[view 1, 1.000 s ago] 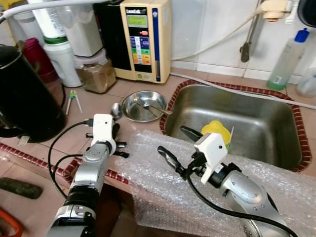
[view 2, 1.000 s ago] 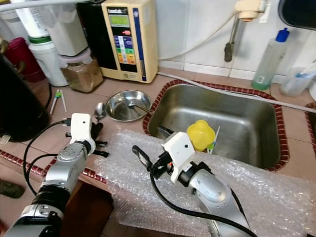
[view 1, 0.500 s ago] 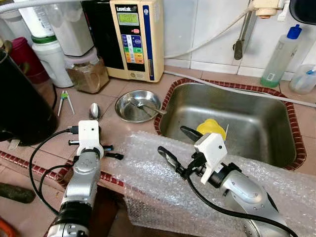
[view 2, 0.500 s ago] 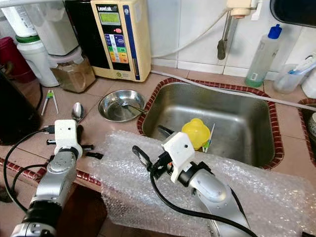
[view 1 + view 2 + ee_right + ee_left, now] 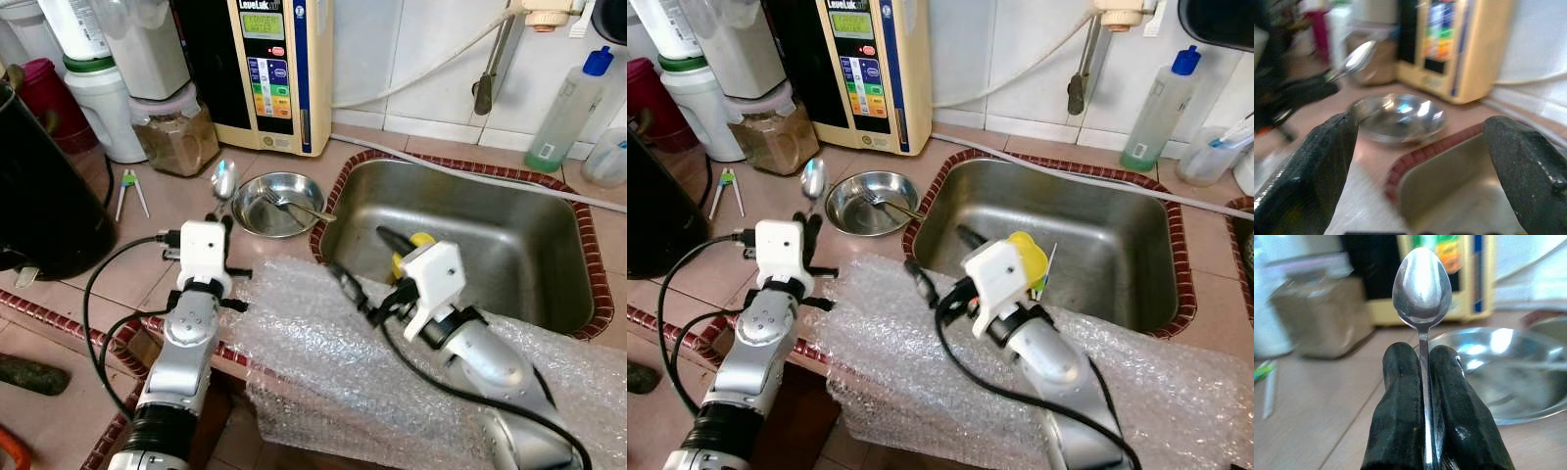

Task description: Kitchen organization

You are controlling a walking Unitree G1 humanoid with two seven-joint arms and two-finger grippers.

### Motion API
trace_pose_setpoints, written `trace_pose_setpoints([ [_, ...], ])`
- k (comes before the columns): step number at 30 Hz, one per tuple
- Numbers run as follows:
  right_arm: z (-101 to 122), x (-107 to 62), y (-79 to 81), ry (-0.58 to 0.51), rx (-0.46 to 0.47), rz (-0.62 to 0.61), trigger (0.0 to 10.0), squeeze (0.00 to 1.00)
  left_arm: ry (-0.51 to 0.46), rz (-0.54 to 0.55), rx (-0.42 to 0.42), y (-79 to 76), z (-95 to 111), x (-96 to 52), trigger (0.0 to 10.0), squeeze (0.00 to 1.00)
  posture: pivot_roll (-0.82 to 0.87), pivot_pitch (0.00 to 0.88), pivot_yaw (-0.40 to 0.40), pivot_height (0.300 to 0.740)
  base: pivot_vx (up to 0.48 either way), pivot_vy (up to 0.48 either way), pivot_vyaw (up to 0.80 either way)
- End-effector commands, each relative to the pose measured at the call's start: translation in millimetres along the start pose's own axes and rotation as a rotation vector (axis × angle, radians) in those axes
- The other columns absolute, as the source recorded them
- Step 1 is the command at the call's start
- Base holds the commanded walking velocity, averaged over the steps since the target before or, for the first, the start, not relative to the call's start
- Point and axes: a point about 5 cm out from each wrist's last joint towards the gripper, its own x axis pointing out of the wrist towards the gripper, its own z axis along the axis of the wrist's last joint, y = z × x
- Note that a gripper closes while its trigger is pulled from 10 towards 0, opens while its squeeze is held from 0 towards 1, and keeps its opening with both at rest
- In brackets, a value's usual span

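In the left tool [image 5: 1422, 401], shiny oval spoon [image 5: 1421, 286]

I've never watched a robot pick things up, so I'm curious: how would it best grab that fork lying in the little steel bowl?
Probably by the handle. The fork lies with its head down in the steel bowl while its thin handle slants up over the rim toward the sink. Coming from above on that sink side, fingers could close across the raised handle without scraping the bowl.
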Motion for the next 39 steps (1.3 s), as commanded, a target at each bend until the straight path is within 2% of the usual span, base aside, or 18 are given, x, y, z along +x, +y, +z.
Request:
trace_pose_setpoints([
  [1, 1.1, 0.6, -5.3, -0.014, 0.029, -0.032, 10.0, 0.00, -0.067, -0.049, -0.012, -6.1, 13.1, 4.0, 0.0, 0.00, -0.05, 0.064, 0.079, 0.740, 0.000, 0.000, 0.00],
  [7, 7.3, 3.0, -15.1, -0.076, 0.137, -0.096, 10.0, 0.00, -0.105, -0.197, -0.082, -31.2, 19.5, 8.7, 0.0, 0.00, -0.05, 0.061, 0.077, 0.740, 0.000, 0.000, 0.00],
  [8, 10.4, 4.7, -17.9, -0.099, 0.190, -0.109, 10.0, 0.00, -0.129, -0.301, -0.122, -47.6, 24.6, 9.6, 0.0, 0.00, -0.05, 0.060, 0.078, 0.740, 0.000, 0.000, 0.00],
  [9, 10.4, 4.7, -17.9, -0.099, 0.190, -0.109, 10.0, 0.00, -0.129, -0.301, -0.122, -47.6, 24.6, 9.6, 0.0, 0.00, -0.05, 0.060, 0.078, 0.740, 0.000, 0.000, 0.00],
  [11, 14.8, 7.5, -21.4, -0.138, 0.286, -0.121, 10.0, 0.00, -0.173, -0.394, -0.125, -62.9, 31.9, 9.5, 0.0, 0.00, -0.06, 0.058, 0.083, 0.740, 0.000, 0.000, 0.00],
  [14, 18.4, 10.1, -22.2, -0.161, 0.326, -0.113, 10.0, 0.00, -0.173, -0.440, -0.144, -69.7, 31.9, 8.8, 0.0, 0.00, -0.06, 0.058, 0.083, 0.740, 0.000, 0.000, 0.00],
  [18, 30.2, 25.2, -26.5, -0.229, 0.402, -0.119, 10.0, 0.00, -0.177, -0.531, -0.176, -82.5, 33.8, 7.5, 0.0, 0.00, -0.07, 0.060, 0.094, 0.740, 0.000, 0.000, 0.00],
  [21, 31.7, 35.3, -28.2, -0.235, 0.430, -0.126, 10.0, 0.00, -0.191, -0.571, -0.192, -88.1, 36.8, 6.5, 0.0, 0.00, -0.08, 0.061, 0.095, 0.740, 0.000, 0.000, 0.00],
  [27, 27.6, 57.9, -28.2, -0.210, 0.553, -0.120, 10.0, 0.00, -0.211, -0.616, -0.206, -97.1, 39.2, 3.8, 0.0, 0.00, -0.07, 0.061, 0.089, 0.740, 0.000, 0.000, 0.00],
  [28, 27.5, 58.7, -27.9, -0.209, 0.556, -0.118, 8.8, 0.00, -0.212, -0.617, -0.206, -97.4, 39.3, 3.8, 0.0, 0.00, -0.07, 0.061, 0.089, 0.740, 0.000, 0.000, 0.00],
  [29, 25.9, 61.4, -27.9, -0.200, 0.572, -0.117, 0.0, 0.00, -0.213, -0.620, -0.207, -98.7, 39.5, 3.2, 0.0, 0.00, -0.07, 0.060, 0.081, 0.740, 0.000, 0.000, 0.00],
  [39, 19.6, 69.5, -32.1, -0.166, 0.640, -0.127, 0.0, 0.00, -0.223, -0.628, -0.210, -100.5, 41.1, 2.1, 0.0, 0.00, -0.06, 0.072, 0.067, 0.740, 0.000, 0.000, 0.00],
])
